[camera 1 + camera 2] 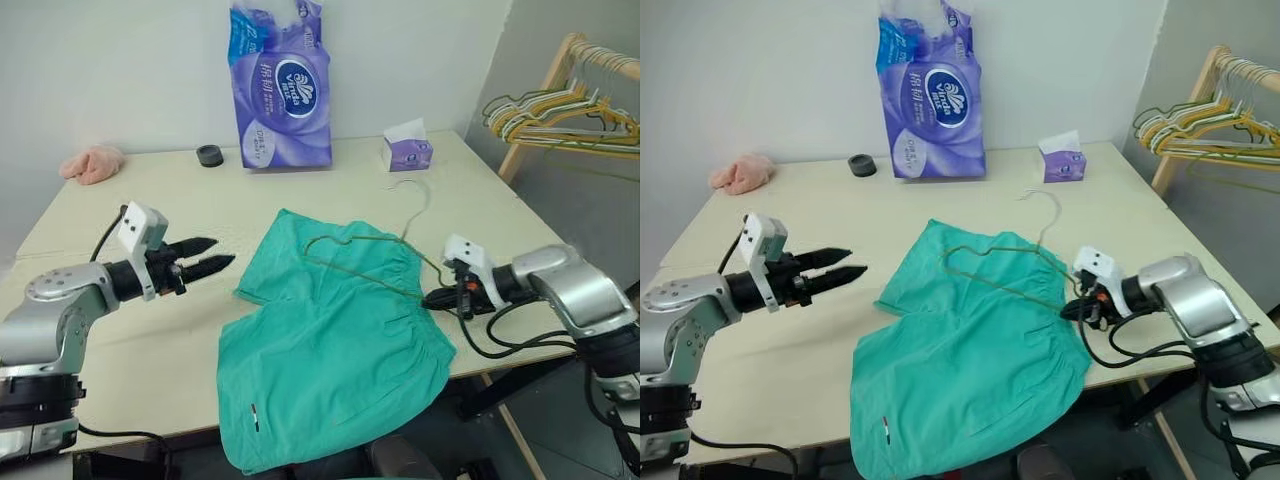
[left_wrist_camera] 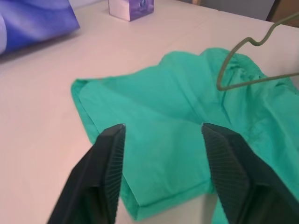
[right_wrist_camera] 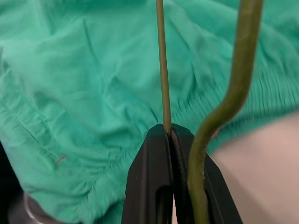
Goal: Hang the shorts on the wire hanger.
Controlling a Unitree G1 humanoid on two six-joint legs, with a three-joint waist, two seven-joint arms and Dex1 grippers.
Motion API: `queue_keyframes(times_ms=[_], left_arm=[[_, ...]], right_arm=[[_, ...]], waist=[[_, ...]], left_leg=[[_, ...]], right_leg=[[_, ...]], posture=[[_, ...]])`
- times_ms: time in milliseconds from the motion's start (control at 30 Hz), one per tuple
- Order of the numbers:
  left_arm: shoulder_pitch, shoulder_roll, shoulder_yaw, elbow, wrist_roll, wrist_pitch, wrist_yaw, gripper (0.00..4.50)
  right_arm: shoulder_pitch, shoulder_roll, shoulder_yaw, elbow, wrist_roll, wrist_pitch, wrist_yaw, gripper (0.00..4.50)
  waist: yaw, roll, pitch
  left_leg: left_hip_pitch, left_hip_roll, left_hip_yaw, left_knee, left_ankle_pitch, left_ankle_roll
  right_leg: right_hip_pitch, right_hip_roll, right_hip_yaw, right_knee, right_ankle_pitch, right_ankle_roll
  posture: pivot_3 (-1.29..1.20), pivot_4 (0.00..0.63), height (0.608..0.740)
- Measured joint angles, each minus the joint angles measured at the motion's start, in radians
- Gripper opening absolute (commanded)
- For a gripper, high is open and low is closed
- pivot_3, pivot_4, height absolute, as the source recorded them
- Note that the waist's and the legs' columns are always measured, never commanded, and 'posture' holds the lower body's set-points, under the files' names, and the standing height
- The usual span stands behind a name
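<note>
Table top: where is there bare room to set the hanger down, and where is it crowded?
Bare table lies left of the shorts, near the left gripper, and between the shorts and the tissue pack. The middle is crowded: the wire hanger lies over the shorts, pinched by the right gripper.

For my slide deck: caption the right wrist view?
Shut right gripper pinching thin olive-green wire hanger above crumpled teal-green fabric shorts.
</note>
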Motion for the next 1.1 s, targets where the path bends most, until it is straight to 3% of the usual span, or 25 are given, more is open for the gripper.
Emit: queue_keyframes(times_ms=[67,333,500,733,1100], left_arm=[[0.026,0.0,-0.011,-0.026,-0.015,0.029,-0.018,4.47],[-0.002,0.015,-0.114,-0.1,-0.018,0.002,-0.125,4.47],[-0.03,0.016,-0.16,-0.103,0.021,-0.059,-0.148,4.47],[-0.076,0.011,-0.186,-0.101,0.05,-0.104,-0.145,4.47],[-0.075,0.012,-0.186,-0.096,0.065,-0.106,-0.143,4.47]], right_arm=[[0.052,-0.034,-0.065,-0.014,0.035,0.044,-0.016,0.0],[0.313,-0.083,-0.309,-0.043,0.138,0.191,-0.114,0.0],[0.404,-0.108,-0.396,-0.022,0.18,0.216,-0.145,0.0],[0.43,-0.113,-0.393,-0.029,0.235,0.232,-0.159,0.0],[0.414,-0.153,-0.282,-0.059,0.277,0.217,-0.116,0.0]], waist=[[0.001,0.0,0.0],[-0.006,0.0,0.0],[-0.029,0.0,0.0],[-0.054,0.0,0.0],[-0.054,0.0,0.001]], left_leg=[[0.0,0.0,-0.001,0.0,0.0,0.0],[0.002,-0.001,0.001,-0.001,0.0,0.0],[0.002,-0.001,0.002,-0.001,0.0,0.0],[0.002,0.0,0.0,-0.002,-0.001,0.0],[0.002,0.0,0.001,-0.002,-0.001,0.0]], right_leg=[[0.0,0.0,-0.001,0.0,-0.001,0.002],[0.002,0.002,0.0,-0.001,-0.003,0.004],[0.002,0.005,0.001,-0.002,-0.003,0.004],[0.001,0.007,0.001,-0.002,-0.003,0.003],[0.001,0.007,0.001,-0.003,-0.003,0.003]], posture=[[-0.29,0.028,0.74],[-0.32,0.037,0.74],[-0.33,0.039,0.74],[-0.33,0.042,0.74],[-0.32,0.041,0.74]])
